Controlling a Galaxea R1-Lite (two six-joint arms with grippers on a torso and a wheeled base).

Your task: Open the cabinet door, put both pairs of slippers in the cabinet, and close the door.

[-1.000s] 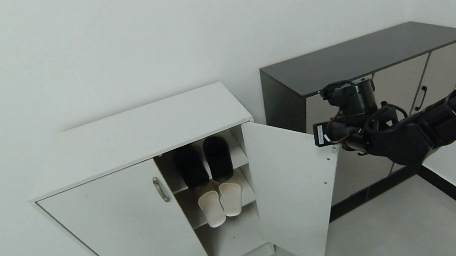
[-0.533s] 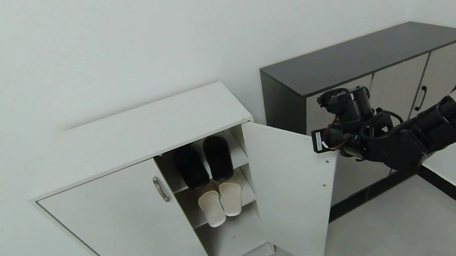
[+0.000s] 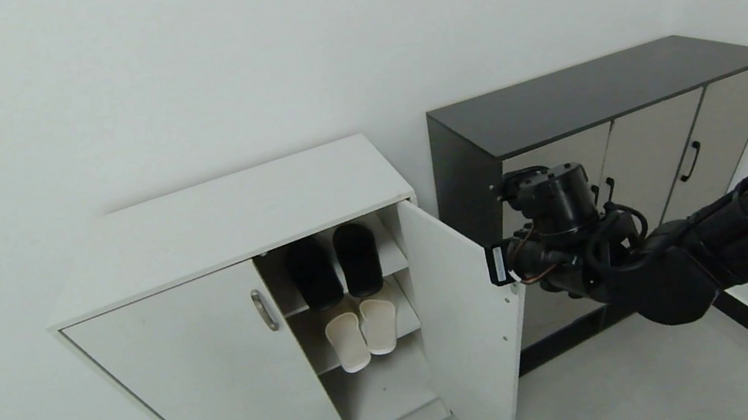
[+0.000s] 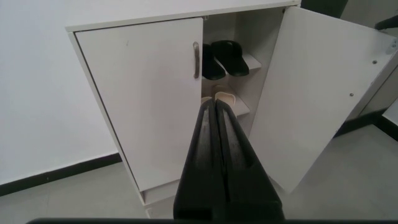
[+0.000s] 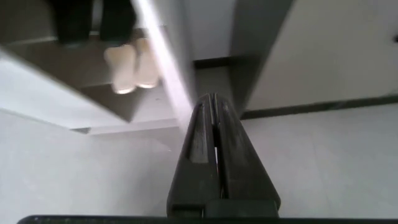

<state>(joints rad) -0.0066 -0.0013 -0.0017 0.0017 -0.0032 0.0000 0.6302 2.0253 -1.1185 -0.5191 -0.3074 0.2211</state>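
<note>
Head view: a white laminate cabinet (image 3: 228,212) with a flat top stands against the wall at centre-left of the frame. Its left door (image 3: 211,377) is closed and carries a short curved metal handle (image 3: 264,311). Its right door (image 3: 462,317) stands swung out, its inner face towards the camera. Inside, a pair of smooth black slippers (image 3: 338,266) lies on the upper shelf. A pair of cream slippers (image 3: 363,331) lies on the shelf below, heels outward. To the right stands a longer dark-topped cabinet (image 3: 591,87) with grey doors. The black right arm (image 3: 661,267) comes in from the right edge and ends behind the open door's upper free corner, so the door hides its tip.

Left wrist view: the left hand (image 4: 215,107) is clenched, its two long black fingers pressed flat together and holding nothing. It is well back from the cabinet front and aimed at the gap between the doors. Its tip covers part of the cream pair. Small drilled holes show on the open door's inner face.

Right wrist view: the right hand (image 5: 212,99) is also clenched and holds nothing. Its tips sit right at the open door's pale, blurred edge; contact cannot be made out. Grey floor (image 5: 323,162) lies beneath.
</note>
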